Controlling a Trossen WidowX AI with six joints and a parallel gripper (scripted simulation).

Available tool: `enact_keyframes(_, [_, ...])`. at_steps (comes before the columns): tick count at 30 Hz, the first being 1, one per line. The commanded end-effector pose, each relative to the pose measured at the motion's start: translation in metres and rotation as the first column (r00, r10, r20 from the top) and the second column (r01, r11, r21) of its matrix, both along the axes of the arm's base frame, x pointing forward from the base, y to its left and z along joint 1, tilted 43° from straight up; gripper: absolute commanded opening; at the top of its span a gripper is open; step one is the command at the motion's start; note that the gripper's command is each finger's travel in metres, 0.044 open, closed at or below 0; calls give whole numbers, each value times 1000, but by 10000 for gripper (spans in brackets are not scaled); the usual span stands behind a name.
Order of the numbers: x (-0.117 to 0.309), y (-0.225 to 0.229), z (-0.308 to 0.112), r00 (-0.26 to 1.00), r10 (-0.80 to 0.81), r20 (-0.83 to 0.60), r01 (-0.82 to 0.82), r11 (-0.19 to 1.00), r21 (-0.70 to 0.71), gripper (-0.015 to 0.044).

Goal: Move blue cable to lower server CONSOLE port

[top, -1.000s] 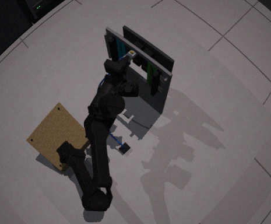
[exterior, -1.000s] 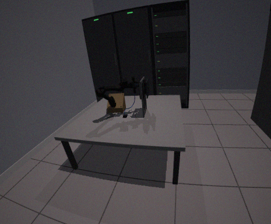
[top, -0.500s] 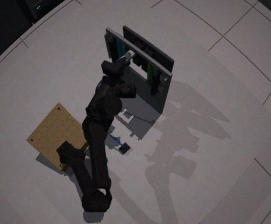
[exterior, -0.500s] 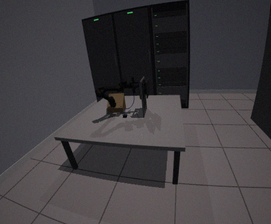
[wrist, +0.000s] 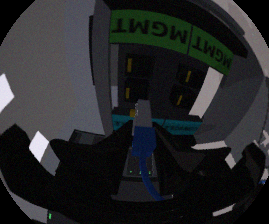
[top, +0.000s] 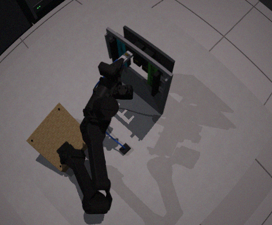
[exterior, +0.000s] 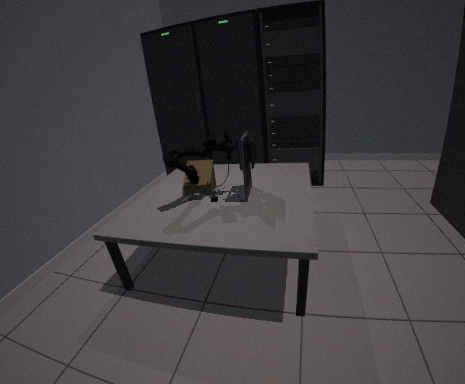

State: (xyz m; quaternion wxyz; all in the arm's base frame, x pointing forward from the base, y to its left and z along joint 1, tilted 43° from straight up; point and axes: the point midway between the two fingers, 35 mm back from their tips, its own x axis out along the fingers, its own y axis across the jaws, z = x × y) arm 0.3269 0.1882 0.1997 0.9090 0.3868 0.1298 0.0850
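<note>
Top: one arm (top: 95,146) (exterior: 191,152); its gripper (top: 123,60) (wrist: 141,124) is clamped on one plug (top: 129,55) (wrist: 143,117), at the server frame's (top: 141,52) (exterior: 243,150) left part. One wooden block (top: 54,132) (exterior: 201,172) lies left.

Exterior: one pale table (exterior: 226,225) on a tiled floor (exterior: 376,300); three dark cabinets (exterior: 226,75) behind.

Wrist: two green MGMT labels (wrist: 150,29), four dark ports (wrist: 136,65); plug before them.

Frame post (wrist: 101,100) beside claw (top: 120,78) (wrist: 144,131); room below MGMT label (wrist: 150,31), seemingly tight.

Dark cabinets (exterior: 226,75) behind a table (exterior: 206,245).
</note>
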Motion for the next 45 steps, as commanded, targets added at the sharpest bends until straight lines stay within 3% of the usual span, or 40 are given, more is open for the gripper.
enact_keyframes(1, [-4, 2, 2, 1000, 2, 7, -2, 1000, 12, 0])
enact_keyframes(45, [-32, 11, -9, 1000, 2, 5, -2, 1000, 12, 0])
